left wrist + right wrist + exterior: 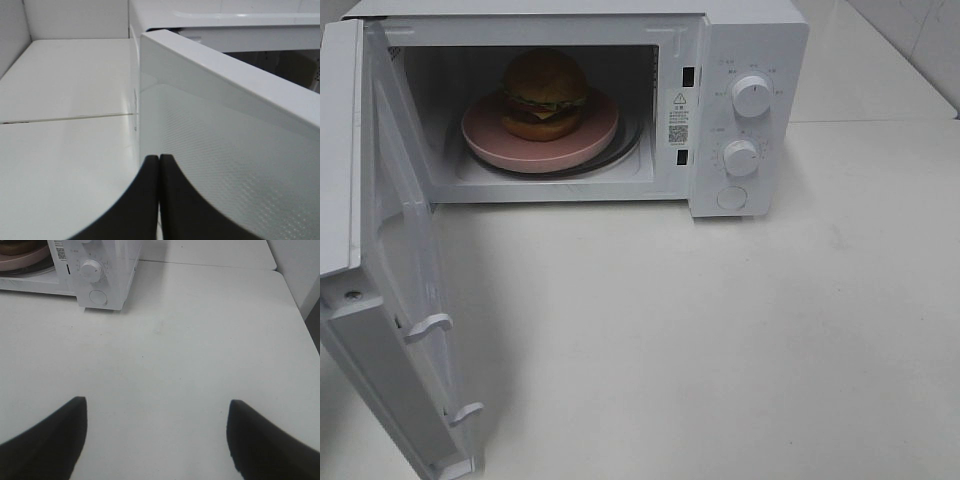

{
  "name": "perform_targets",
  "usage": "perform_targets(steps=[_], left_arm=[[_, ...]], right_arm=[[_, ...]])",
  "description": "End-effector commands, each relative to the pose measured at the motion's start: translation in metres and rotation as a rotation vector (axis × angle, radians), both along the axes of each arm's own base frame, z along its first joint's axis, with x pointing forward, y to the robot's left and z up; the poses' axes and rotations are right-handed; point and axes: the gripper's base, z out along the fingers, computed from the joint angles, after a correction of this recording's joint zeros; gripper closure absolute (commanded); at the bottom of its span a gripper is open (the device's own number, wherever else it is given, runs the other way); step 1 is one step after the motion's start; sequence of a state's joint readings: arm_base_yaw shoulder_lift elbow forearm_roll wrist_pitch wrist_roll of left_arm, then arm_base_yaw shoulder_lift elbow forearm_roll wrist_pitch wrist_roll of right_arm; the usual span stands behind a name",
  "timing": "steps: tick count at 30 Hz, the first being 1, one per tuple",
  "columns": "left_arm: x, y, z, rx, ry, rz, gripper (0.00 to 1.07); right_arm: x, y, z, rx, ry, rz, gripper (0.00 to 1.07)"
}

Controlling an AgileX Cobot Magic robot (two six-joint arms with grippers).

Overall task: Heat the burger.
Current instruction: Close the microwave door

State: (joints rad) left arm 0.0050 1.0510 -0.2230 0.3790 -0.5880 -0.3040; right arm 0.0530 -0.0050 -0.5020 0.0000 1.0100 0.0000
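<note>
Beside the open microwave door [405, 250], the clenched, empty left gripper [159, 164] might slam it, jolting the burger [543, 92]; the right gripper [157, 412] gapes empty.

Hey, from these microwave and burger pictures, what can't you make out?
Knob labels: high view, print around the knobs too small.
Burger: right wrist view, cut off by the picture's edge.
Left gripper, shut: left wrist view, contact with the door unclear.
Both arms: outside the high view.
</note>
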Motion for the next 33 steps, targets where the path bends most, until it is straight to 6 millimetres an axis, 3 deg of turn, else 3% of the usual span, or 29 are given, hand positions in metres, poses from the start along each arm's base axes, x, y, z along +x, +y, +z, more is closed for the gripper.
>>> perform_targets(steps=[1, 9, 11, 17, 28, 33], left_arm=[[0.004, -0.007, -0.001, -0.022, -0.033, -0.067, 1.07], [0.016, -0.017, -0.013, -0.044, -0.047, -0.175, 1.07], [0.02, -0.034, -0.019, -0.031, -0.015, -0.258, 1.07], [0.026, -0.055, -0.029, -0.017, 0.026, -0.333, 1.07], [0.041, -0.082, -0.027, -0.085, 0.034, -0.355, 1.07], [0.057, -0.108, -0.027, -0.088, 0.05, -0.409, 1.07]], right_arm=[[-0.003, 0.0, 0.0, -0.006, -0.041, -0.002, 0.31], [-0.003, 0.0, 0.0, -0.006, -0.041, -0.002, 0.31], [-0.003, 0.0, 0.0, -0.006, -0.041, -0.002, 0.31], [-0.003, 0.0, 0.0, -0.006, -0.041, -0.002, 0.31], [-0.003, 0.0, 0.0, -0.006, -0.041, -0.002, 0.31], [-0.003, 0.0, 0.0, -0.006, -0.041, -0.002, 0.31]])
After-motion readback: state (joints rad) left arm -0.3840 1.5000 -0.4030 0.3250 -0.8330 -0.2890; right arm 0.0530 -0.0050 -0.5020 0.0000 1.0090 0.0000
